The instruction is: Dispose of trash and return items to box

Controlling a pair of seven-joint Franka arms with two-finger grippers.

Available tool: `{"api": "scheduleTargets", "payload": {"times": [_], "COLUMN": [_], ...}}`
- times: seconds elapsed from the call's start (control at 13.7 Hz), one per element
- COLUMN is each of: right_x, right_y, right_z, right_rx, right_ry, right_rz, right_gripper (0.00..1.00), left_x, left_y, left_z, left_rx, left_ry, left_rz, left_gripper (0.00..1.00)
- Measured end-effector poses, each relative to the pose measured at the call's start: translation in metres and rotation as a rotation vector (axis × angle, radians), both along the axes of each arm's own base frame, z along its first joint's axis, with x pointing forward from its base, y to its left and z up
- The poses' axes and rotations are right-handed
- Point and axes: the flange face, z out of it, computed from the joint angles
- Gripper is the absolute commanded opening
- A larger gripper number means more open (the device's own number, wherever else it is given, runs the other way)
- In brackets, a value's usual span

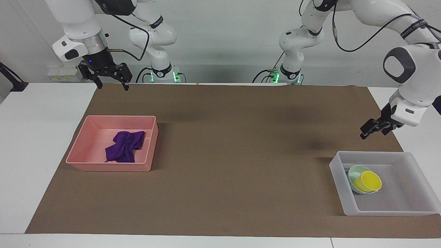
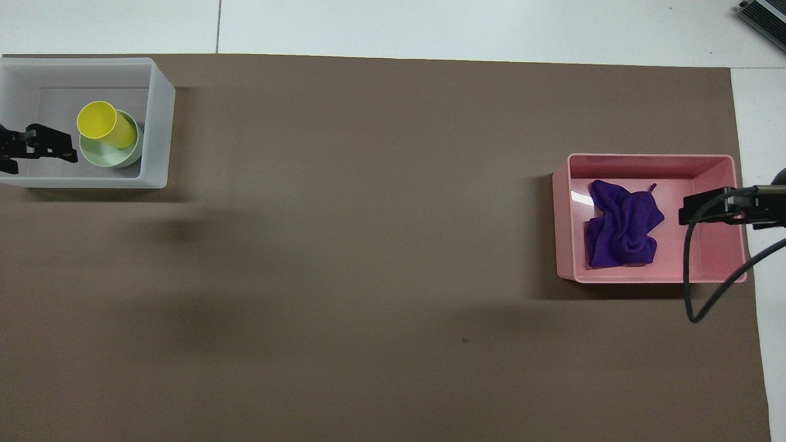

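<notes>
Facing view: left gripper [image 1: 371,127] is hanging empty-fingered above the translucent whitish plastic tray [image 1: 422,174]; right gripper [image 1: 109,81] is waiting, fingers spread.

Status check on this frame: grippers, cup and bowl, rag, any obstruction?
Left gripper empty, raised near clear tray; right gripper waits, open. Yellow cup tipped in green bowl, in tray. Purple rag in pink tray. Nothing obstructing.

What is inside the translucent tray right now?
The translucent tray holds the mint-green bowl with the yellow cup tipped on its side in it. The cup hides much of the bowl's inside. The left gripper is raised.
</notes>
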Motion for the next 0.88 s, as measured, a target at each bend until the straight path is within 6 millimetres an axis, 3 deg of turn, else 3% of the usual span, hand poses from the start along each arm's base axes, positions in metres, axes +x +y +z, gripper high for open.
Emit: {"api": "scheduleTargets", "payload": {"times": [0.29,0.44,0.58,0.88], "right_x": [0.002,0.001,-0.001,-0.009], "right_y": [0.0,0.0,0.001,0.004], "right_z": [-0.002,-0.001,-0.001,0.005], "right_rx": [0.0,0.0,0.0,0.001], "right_ry": [-0.014,-0.014,0.002,0.051], "right_rz": [0.0,0.001,0.002,0.006], "right_gripper": [1.0,1.0,1.0,1.0], "left_x": [-0.045,-0.067,-0.079,-0.076], "left_y": [-0.044,-0.069,-0.079,-0.093], "left_z": [0.064,0.08,0.08,0.064], "left_rx": [0.016,0.028,0.031,0.031], "left_ry": [0.042,0.043,0.049,0.079], "left_rz": [-0.046,-0.044,-0.048,-0.074], "left_gripper": [1.0,1.0,1.0,1.0]}}
